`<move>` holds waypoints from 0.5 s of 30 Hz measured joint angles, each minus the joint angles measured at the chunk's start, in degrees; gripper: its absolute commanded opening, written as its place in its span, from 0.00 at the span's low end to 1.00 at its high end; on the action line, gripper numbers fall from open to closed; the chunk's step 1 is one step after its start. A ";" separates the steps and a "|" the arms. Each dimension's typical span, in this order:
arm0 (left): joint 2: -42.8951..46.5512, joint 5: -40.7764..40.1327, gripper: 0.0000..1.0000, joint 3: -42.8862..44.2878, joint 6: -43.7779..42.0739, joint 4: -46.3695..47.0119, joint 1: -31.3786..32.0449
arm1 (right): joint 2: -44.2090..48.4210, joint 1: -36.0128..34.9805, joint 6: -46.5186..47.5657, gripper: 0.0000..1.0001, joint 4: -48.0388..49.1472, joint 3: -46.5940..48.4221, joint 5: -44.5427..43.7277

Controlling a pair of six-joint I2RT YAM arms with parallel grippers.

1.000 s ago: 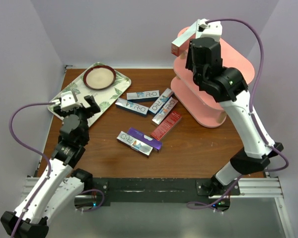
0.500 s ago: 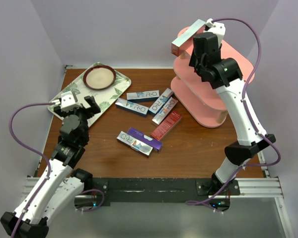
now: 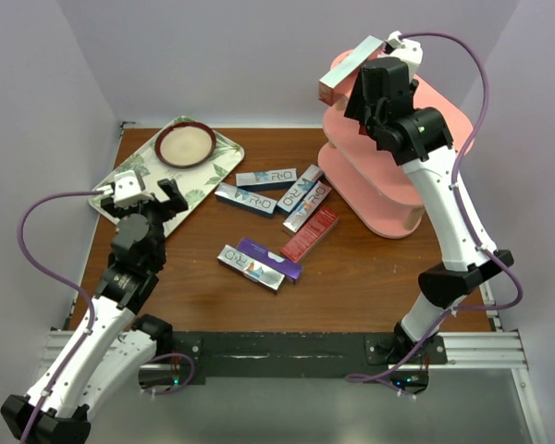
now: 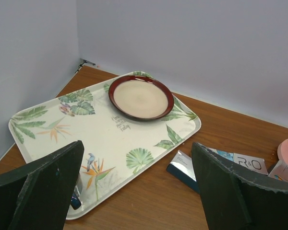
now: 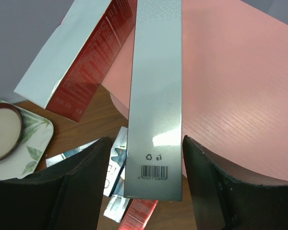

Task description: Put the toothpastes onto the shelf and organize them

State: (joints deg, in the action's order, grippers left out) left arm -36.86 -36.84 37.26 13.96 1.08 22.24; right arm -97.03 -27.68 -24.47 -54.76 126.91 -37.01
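We find the right gripper (image 5: 144, 143) up over the top board of the shelf (image 5: 230, 96), its fingers partly spread and straddling the silver box (image 5: 156, 86). That box lies lengthwise along the pink board, and its barcode end reaches past the rim. On the left of the wrist view a clear gap shows between finger and box. On the other side the finger stands just beside the box, and we cannot tell whether it touches (nothing looks clamped). Next to it on the same board lies the red-and-silver box (image 5: 81, 62), angled away, with its far end hanging over the board's edge. In the top view only this one shows beside the arm. The loose boxes (image 3: 266, 178), seven as far as we can count, lie scattered on the table (image 3: 370, 287) between the shelf and the tray (image 4: 43, 120), some touching or overlapping. The left gripper (image 4: 137, 146) hangs over the near part of the leaf-patterned tray with its fingers as wide apart as they go and nothing between them. A red-rimmed plate (image 4: 140, 97) sits at the tray's far end.
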 measured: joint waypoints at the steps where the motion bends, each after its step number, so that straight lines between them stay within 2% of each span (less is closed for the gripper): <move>1: -0.04 0.11 1.00 0.00 -0.02 0.00 0.00 | 0.07 0.00 -0.02 0.69 0.31 -0.20 0.39; 15: -0.28 0.61 1.00 0.00 0.02 0.00 0.00 | 4.55 0.00 -0.59 0.70 3.23 -5.22 4.90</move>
State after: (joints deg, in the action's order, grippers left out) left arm -37.15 -36.23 37.26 13.98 1.08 22.24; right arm -92.49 -27.68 -25.06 -51.53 121.69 -32.12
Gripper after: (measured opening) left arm 0.997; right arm 0.696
